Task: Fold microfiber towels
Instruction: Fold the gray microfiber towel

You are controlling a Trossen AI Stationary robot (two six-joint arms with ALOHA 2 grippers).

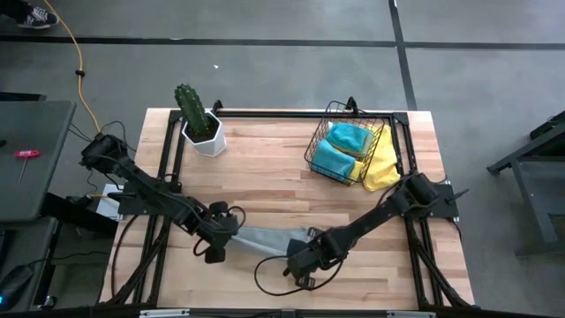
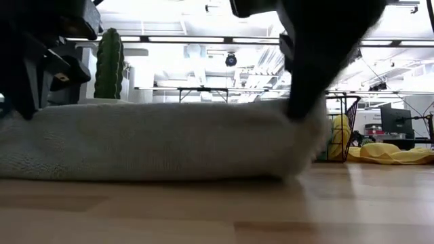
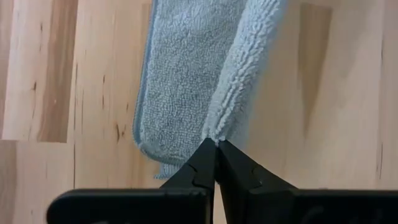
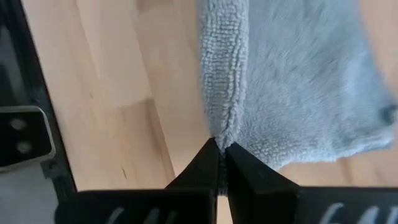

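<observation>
The grey towel [image 1: 269,239] lies stretched in a narrow band along the lower middle of the frame in the high view, on the wooden counter [image 1: 265,168], and both arms have hold of it. On the lower left, the left gripper [image 1: 221,237] is pinched tight on the towel's left end; its wrist view shows the two dark fingertips [image 3: 205,163] meeting on a fluffy folded edge of the cloth [image 3: 186,81]. Over on the lower right of centre, the right gripper [image 1: 309,252] is clamped on the other end, fingers [image 4: 208,163] closed on the towel's rim [image 4: 224,118]. From counter level the towel [image 2: 156,139] fills the middle of the frame, a long low roll. In the upper right, the black wire basket [image 1: 351,141] holds teal towels [image 1: 340,146], with a yellow towel [image 1: 384,163] spilling over its right side onto the wood. A potted cactus [image 1: 196,115] stands upper left of centre.
</observation>
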